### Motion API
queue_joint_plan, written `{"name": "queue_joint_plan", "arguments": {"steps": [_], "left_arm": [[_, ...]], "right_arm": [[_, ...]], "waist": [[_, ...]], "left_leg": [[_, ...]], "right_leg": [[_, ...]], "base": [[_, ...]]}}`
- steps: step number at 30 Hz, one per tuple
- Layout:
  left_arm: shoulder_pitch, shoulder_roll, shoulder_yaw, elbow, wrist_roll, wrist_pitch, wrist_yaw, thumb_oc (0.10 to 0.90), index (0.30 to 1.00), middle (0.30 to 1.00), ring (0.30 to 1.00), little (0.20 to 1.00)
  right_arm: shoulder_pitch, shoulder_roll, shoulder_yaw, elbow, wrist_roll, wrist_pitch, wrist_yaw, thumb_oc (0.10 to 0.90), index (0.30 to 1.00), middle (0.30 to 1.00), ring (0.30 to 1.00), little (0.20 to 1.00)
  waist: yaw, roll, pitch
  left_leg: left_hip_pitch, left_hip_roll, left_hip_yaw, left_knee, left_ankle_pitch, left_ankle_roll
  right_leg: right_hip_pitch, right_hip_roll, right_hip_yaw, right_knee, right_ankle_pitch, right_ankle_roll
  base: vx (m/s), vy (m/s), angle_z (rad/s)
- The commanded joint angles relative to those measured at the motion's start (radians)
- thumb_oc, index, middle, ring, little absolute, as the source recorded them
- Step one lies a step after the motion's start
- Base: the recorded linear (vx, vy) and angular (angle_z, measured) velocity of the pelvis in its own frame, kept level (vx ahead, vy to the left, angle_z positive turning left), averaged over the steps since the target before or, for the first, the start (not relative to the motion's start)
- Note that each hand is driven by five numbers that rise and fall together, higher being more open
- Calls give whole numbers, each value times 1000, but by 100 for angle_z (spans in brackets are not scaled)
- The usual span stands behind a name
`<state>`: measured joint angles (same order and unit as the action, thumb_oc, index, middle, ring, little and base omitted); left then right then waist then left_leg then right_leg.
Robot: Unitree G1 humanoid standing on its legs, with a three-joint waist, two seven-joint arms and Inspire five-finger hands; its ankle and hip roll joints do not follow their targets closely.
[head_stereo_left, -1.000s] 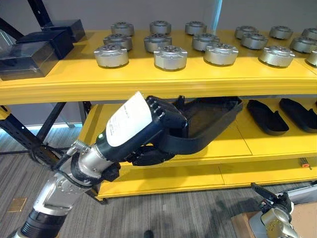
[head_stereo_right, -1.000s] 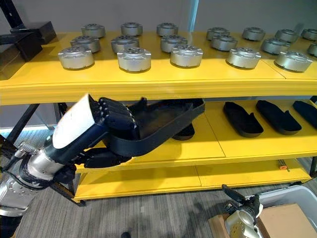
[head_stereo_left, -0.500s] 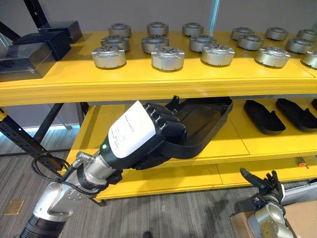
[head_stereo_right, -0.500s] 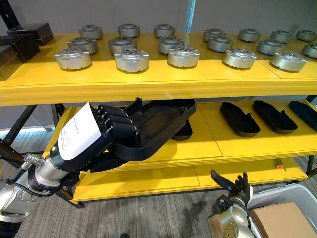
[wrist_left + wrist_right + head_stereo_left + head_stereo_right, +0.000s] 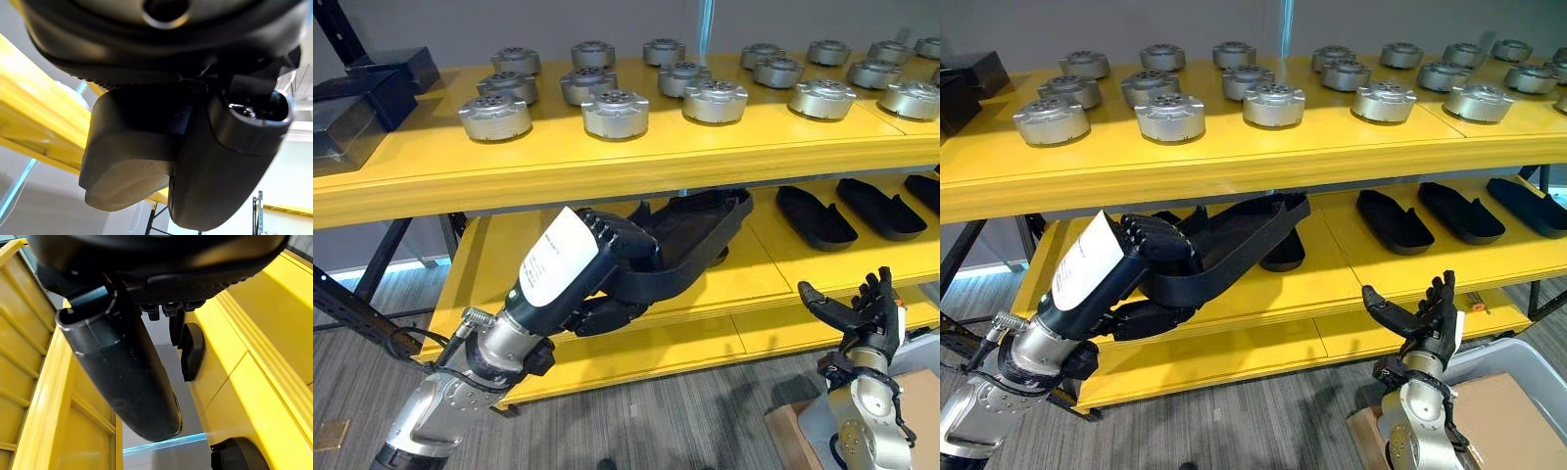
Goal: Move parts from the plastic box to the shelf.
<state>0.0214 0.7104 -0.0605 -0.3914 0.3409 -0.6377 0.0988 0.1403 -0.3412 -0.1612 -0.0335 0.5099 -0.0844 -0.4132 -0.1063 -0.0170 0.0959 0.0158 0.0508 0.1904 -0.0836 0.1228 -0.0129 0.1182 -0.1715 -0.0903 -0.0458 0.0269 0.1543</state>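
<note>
My left hand (image 5: 607,250) is shut on the near end of a long black shell part (image 5: 700,230). It holds the part tilted, with the far end reaching over the yellow middle shelf (image 5: 764,269), just under the top shelf's front edge. A second black part (image 5: 1283,257) lies on the middle shelf beneath the held one. My right hand (image 5: 1425,318) stands low at the right in front of the shelf, fingers straight and spread, holding nothing.
Several silver round parts (image 5: 615,113) fill the top shelf, with black boxes (image 5: 372,93) at its left end. More black shell parts (image 5: 813,215) lie on the middle shelf to the right. A grey plastic box (image 5: 1518,362) and cardboard (image 5: 1498,421) sit at lower right.
My right hand has risen from the bottom edge and now stands upright with its fingers spread. My left hand still holds the black part at the middle shelf. The camera has shifted.
</note>
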Motion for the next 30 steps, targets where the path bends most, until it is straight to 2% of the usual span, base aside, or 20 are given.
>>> {"name": "queue_joint_plan", "arguments": {"steps": [1, 8, 15, 19, 20, 21, 24, 30], "left_arm": [[-104, -54, 7, -52, -134, 3, 52, 400, 300, 300, 300, 300], [-142, -53, -41, -35, -43, 10, 106, 400, 300, 300, 300, 300], [-218, -50, -76, -31, 9, 2, 109, 400, 300, 300, 300, 300], [-262, -50, -95, -24, 93, 13, 183, 400, 300, 300, 300, 300], [-278, -52, -96, -21, 147, 34, 237, 400, 300, 300, 300, 300], [-303, -55, -85, -13, 216, 61, 318, 400, 300, 300, 300, 300], [-315, -56, -81, -6, 264, 95, 364, 400, 300, 300, 300, 300], [-353, -49, -44, 23, 372, 140, 540, 400, 300, 300, 300, 300]], "right_arm": [[-137, -86, -32, -132, -37, -119, 30, 900, 1000, 1000, 1000, 1000], [-177, -105, -12, -165, -8, -134, 59, 900, 1000, 1000, 1000, 1000], [-210, -119, -6, -163, -9, -165, 37, 900, 1000, 1000, 1000, 1000], [-237, -132, 5, -146, -41, -199, 14, 900, 1000, 1000, 1000, 1000], [-246, -139, 1, -147, -57, -207, -4, 900, 1000, 1000, 1000, 1000], [-257, -147, -7, -155, -104, -244, -41, 900, 1000, 1000, 1000, 1000], [-267, -150, -9, -168, -105, -273, -32, 900, 1000, 1000, 1000, 1000], [-308, -165, -6, -199, -156, -285, -68, 900, 1000, 1000, 1000, 1000]], "waist": [[2, -5, 21], [17, -20, 64], [47, -42, 130], [56, -43, 169], [56, -42, 187], [59, -39, 223], [59, -34, 254], [63, -28, 296]], "left_leg": [[118, -13, 1, 62, -220, 38], [49, -6, 3, 129, -233, 45], [-86, 3, -14, 255, -250, 49], [-142, 0, -19, 315, -261, 53], [-165, 2, -21, 348, -269, 52], [-220, -3, -26, 419, -286, 58], [-269, -6, -29, 483, -309, 60], [-370, -2, -32, 575, -327, 55]], "right_leg": [[-61, 52, -2, 125, -43, -18], [-117, 57, -8, 177, -57, -30], [-192, 67, -33, 238, -73, -52], [-224, 69, -45, 278, -86, -67], [-240, 69, -47, 304, -96, -75], [-284, 68, -51, 371, -119, -92], [-333, 68, -52, 442, -149, -104], [-431, 68, -56, 553, -198, -133]], "base": [[0, 0, 0], [-70, -60, 0], [-112, -88, 5], [-102, -31, 16], [-179, -14, 6], [-179, -9, 12], [-115, 3, 13], [-107, -1, 5]]}}
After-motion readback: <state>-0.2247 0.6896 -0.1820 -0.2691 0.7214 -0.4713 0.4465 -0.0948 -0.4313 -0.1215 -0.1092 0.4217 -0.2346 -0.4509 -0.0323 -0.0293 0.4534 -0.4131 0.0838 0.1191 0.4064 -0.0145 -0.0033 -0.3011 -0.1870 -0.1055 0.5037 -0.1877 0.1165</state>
